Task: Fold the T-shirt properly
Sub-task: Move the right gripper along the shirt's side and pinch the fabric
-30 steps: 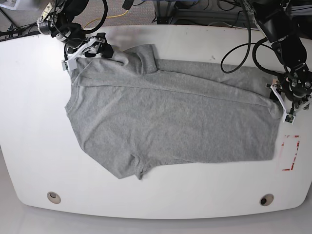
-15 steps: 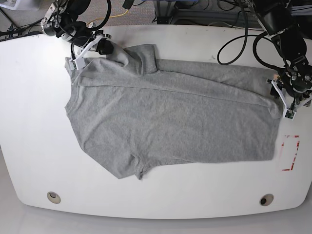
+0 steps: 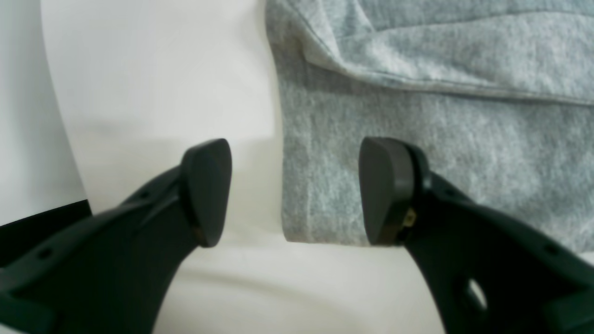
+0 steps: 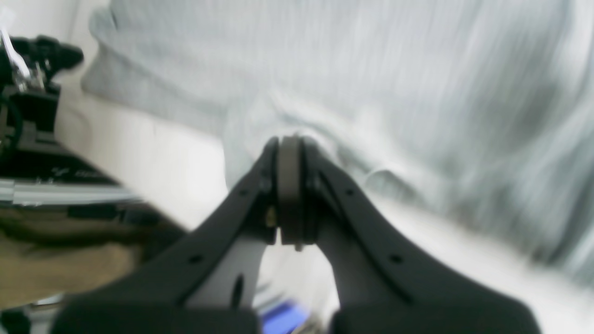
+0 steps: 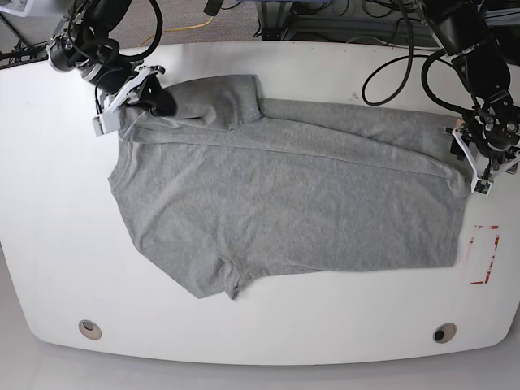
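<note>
I am seeing the T-shirt (image 5: 284,203) lying spread on the white desk (image 5: 49,203), right end effector (image 5: 150,96) pinching its upper sleeve fabric, now pulled further left than before, left end effector (image 3: 297,190) spread, straddling the hem corner, barely moved

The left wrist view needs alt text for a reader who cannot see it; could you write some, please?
An open black tool hovers at the corner of a grey T-shirt on a white table, one finger over the cloth, the other over bare table. A folded hem crosses the top.
</note>
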You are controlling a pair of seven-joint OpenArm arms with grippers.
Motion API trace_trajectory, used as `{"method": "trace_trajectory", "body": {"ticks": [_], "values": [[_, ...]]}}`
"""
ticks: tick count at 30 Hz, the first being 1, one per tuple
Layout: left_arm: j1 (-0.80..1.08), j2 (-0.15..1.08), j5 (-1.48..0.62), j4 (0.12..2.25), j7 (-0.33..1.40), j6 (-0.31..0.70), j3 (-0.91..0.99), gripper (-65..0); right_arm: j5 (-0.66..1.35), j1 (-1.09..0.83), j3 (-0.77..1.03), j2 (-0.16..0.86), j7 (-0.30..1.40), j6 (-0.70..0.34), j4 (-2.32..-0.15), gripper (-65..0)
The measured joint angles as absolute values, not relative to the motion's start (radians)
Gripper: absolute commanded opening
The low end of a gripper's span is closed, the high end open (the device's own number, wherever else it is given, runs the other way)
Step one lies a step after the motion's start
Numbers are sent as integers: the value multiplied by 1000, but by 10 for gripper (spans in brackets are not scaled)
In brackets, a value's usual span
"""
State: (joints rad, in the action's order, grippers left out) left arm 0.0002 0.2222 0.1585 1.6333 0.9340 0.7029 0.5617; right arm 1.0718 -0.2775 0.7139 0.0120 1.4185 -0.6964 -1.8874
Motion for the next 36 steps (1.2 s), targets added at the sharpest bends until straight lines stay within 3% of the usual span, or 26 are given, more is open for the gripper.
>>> {"method": "trace_trajectory", "body": {"ticks": [18, 28, 36], "values": [[23, 219, 160, 1632, 929, 704, 556, -260, 1025, 84, 641, 189, 1418, -697, -1538, -650], [40, 217, 157, 1631, 930, 704, 554, -260, 1025, 185, 483, 207, 1356, -696, -1414, -650], [39, 217, 157, 1631, 928, 704, 558, -260, 1026, 216, 458, 282, 1282, -696, -1308, -650]]}}
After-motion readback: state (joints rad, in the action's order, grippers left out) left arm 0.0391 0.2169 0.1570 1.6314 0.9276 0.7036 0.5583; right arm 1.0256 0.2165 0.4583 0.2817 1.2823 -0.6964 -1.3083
